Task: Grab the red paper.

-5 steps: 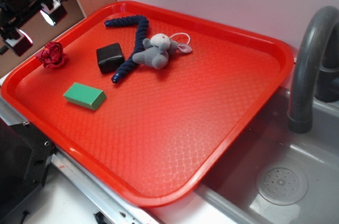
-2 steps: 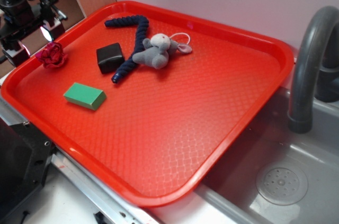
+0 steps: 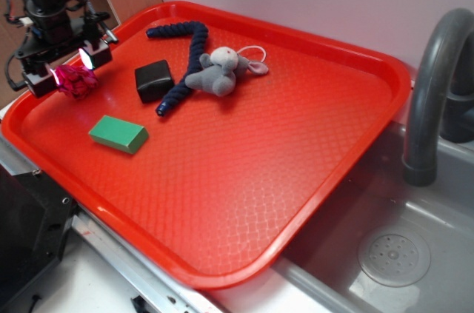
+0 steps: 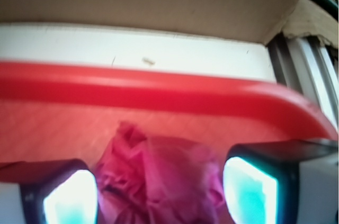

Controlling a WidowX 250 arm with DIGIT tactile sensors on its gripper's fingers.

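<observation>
Two spread fingers of the gripper [image 3: 68, 69] straddle the red paper [image 3: 76, 81] on the tray [image 3: 296, 143].

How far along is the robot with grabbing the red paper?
Approach looks done: the open end effector straddles the red paper near the tray rim, one finger on each side. Closing on the paper and lifting it remain.

Pincer [image 3: 67, 69] straddles the red paper [image 3: 76, 81] on the tray [image 3: 311, 143]; contact seemingly unclear.
</observation>
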